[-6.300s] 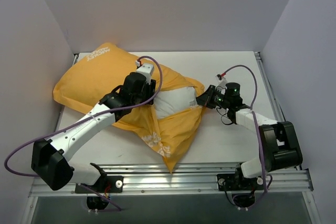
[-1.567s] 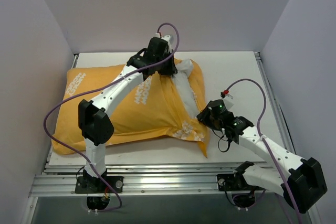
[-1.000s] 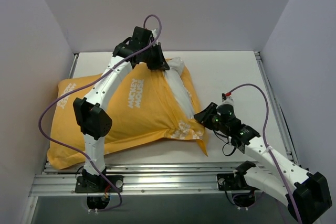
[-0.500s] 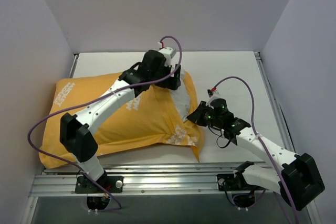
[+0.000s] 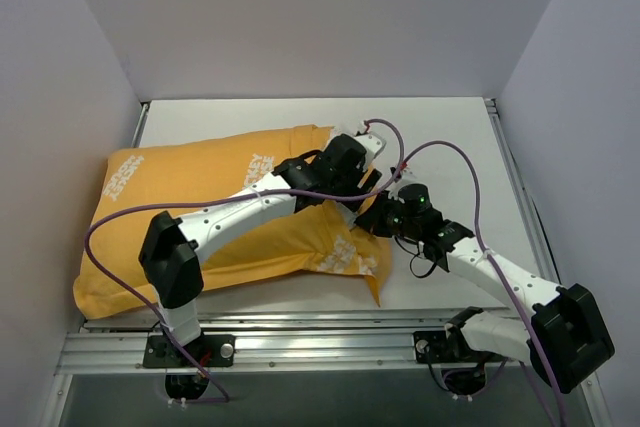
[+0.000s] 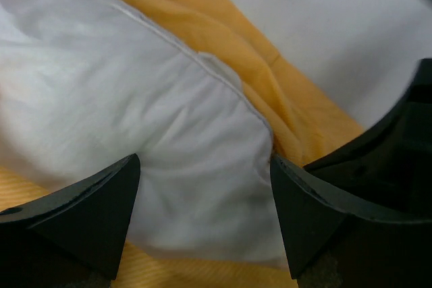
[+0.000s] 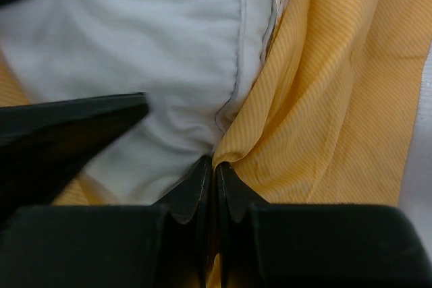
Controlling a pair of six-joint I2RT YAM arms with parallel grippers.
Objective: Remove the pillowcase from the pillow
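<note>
From above, the pillowcase (image 5: 200, 212) lay stretched across the left and middle of the white table (image 5: 440, 137), one end by the left wall and its open end near the centre. The left arm (image 5: 240, 212) reached over it to that open end, where the left gripper (image 5: 352, 175) and the right gripper (image 5: 374, 215) sat just beside each other; the pillow was hidden under them in this view. In the left wrist view, the left gripper's two fingers (image 6: 88, 214) stood wide apart with the plump white pillow (image 6: 135, 112) bulging between them, orange cloth folded back along its far edge and bare table beyond. In the right wrist view, the right gripper's fingers (image 7: 202, 190) were pressed tightly together, their tips at the seam where the pillowcase's edge met the pillow; I could not tell whether any cloth was caught between them. A black finger of the left gripper lay across the white fabric on the left.
</note>
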